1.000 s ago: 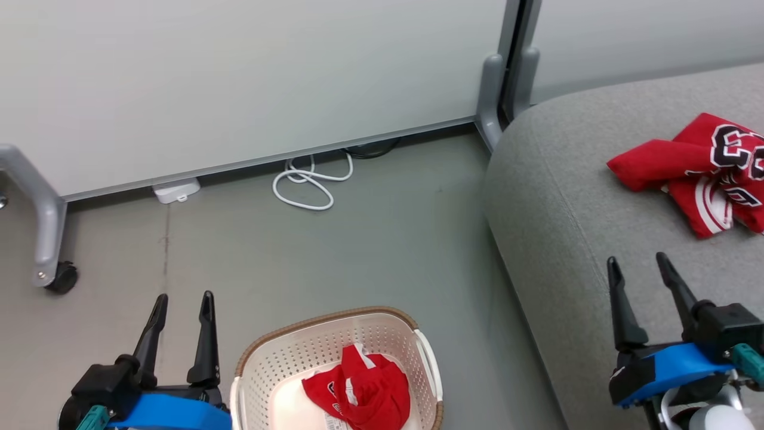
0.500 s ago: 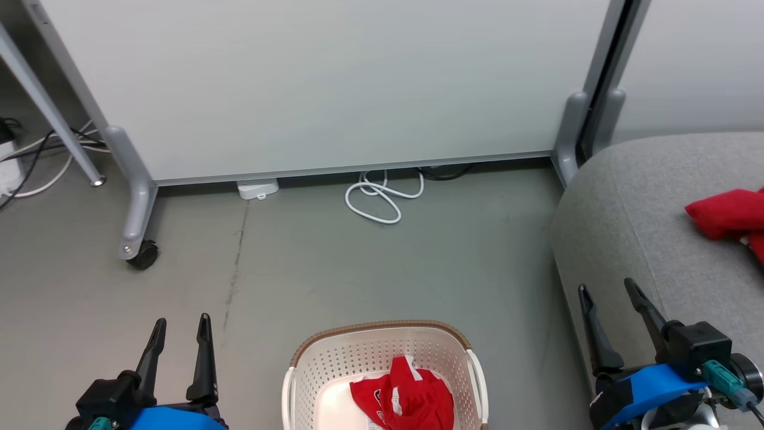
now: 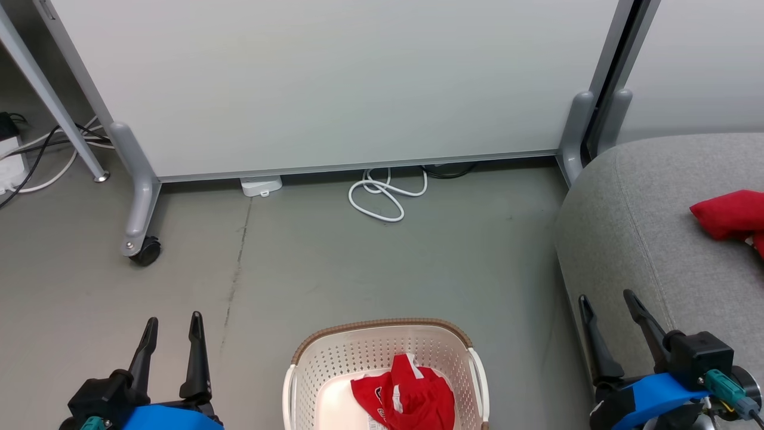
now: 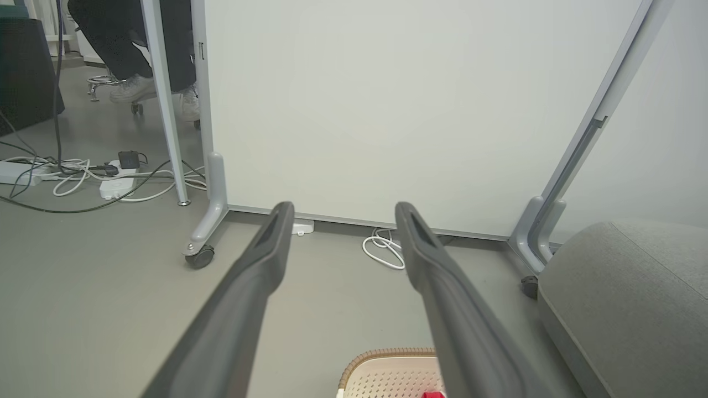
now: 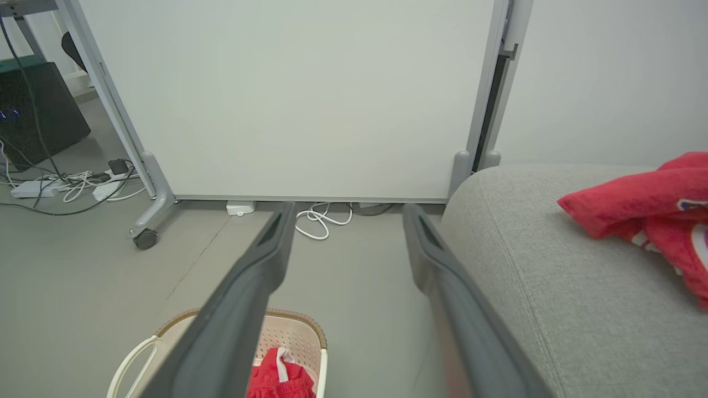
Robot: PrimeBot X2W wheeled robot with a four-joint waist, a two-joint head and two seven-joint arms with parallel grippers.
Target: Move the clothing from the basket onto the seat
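The cream basket (image 3: 334,358) with a brown rim stands on the floor at the bottom centre, holding crumpled red shorts (image 3: 406,397) with white trim. A red jersey (image 3: 731,218) lies on the grey sofa (image 3: 644,239) at the right edge, partly cut off. My left gripper (image 3: 172,322) stands open at the lower left, left of the basket. My right gripper (image 3: 607,301) is open at the lower right, over the sofa's front edge. In the right wrist view the basket (image 5: 301,334), shorts (image 5: 276,378), sofa (image 5: 525,265) and jersey (image 5: 647,202) appear. The basket's rim (image 4: 381,356) shows low in the left wrist view.
A white partition panel (image 3: 334,83) on grey wheeled feet (image 3: 140,239) stands behind. A coiled white cable (image 3: 382,194) and a white adapter (image 3: 261,186) lie at its base. More cables (image 3: 36,155) lie far left. A seated person's legs (image 4: 133,55) show beyond the panel.
The head camera swung left from a second ago, carrying the jersey to the right edge; since half a second ago the picture barely shifted. Both grippers stay open and the clothing has not moved.
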